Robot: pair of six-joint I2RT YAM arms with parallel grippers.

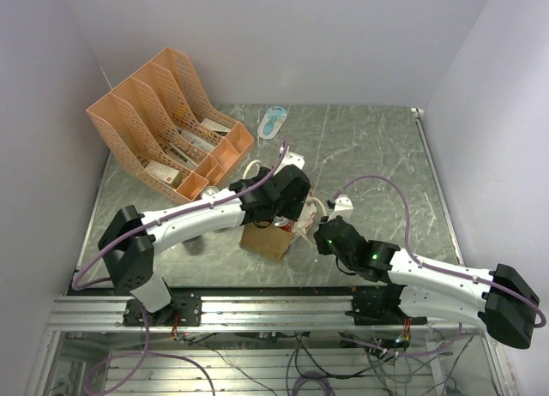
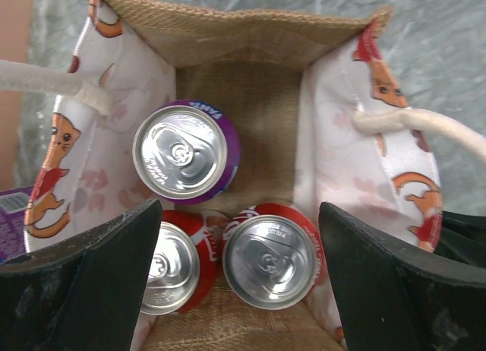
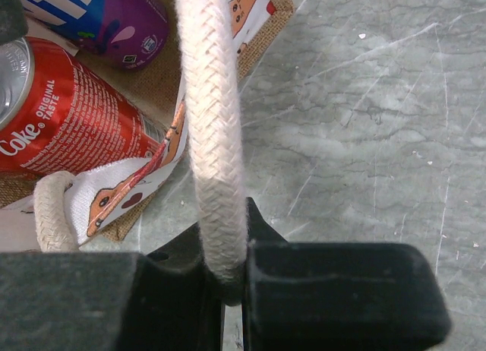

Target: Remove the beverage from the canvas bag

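The canvas bag (image 1: 264, 238) stands near the table's front, tan with cream rope handles and a cat-print lining (image 2: 345, 115). Inside stand a purple can (image 2: 182, 151) and two red Coke cans, one at the left (image 2: 171, 266) and one at the right (image 2: 271, 258). My left gripper (image 2: 239, 279) is open just above the bag's mouth, its fingers on either side of the right red can, not touching it. My right gripper (image 3: 228, 279) is shut on a rope handle (image 3: 213, 131) at the bag's right side. The red can (image 3: 61, 115) and the purple can (image 3: 99, 17) show beside it.
An orange plastic file rack (image 1: 167, 122) with papers stands at the back left. A small white and blue item (image 1: 273, 122) lies at the back centre. The grey marbled table (image 1: 377, 156) spreads to the right of the bag.
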